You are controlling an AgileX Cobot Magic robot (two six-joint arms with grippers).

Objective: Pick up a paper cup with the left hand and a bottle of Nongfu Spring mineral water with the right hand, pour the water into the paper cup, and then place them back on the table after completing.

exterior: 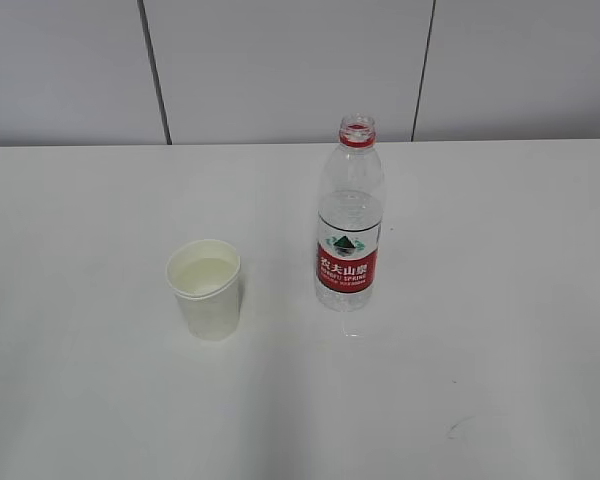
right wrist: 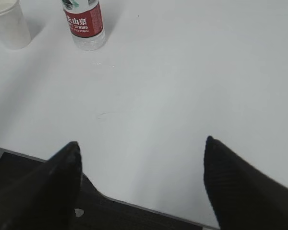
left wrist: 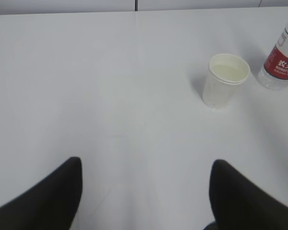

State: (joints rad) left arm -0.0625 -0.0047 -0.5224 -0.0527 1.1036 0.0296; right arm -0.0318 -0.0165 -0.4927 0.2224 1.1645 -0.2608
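Neither arm is showing in the exterior view, and each wrist view is catching only the 2 dark fingertips of its own pincer, cut off by the bottom edge. In the left wrist view the bottle (left wrist: 282,62) is clipped by the right edge, so only its red label and base are showing; in the right wrist view the top edge is cropping both the bottle (right wrist: 84,26) and the paper cup (right wrist: 9,26).

The left pincer (left wrist: 146,194) is standing spread wide with nothing between its fingers, hovering over bare worktop (left wrist: 110,96); the cup (left wrist: 226,80) is sitting upright well away at about 1 o'clock from it. The right pincer (right wrist: 141,184) is likewise spread and holding nothing, with the bottle standing upright well off at about 11 o'clock.

In the exterior view the paper cup (exterior: 206,288) is empty, and the uncapped bottle (exterior: 349,215) is standing near it at 3 o'clock, the 2 apart. White worktop (exterior: 480,400) is lying open around both. The right pincer is hanging over the worktop's near edge, where a dark strip is showing below.
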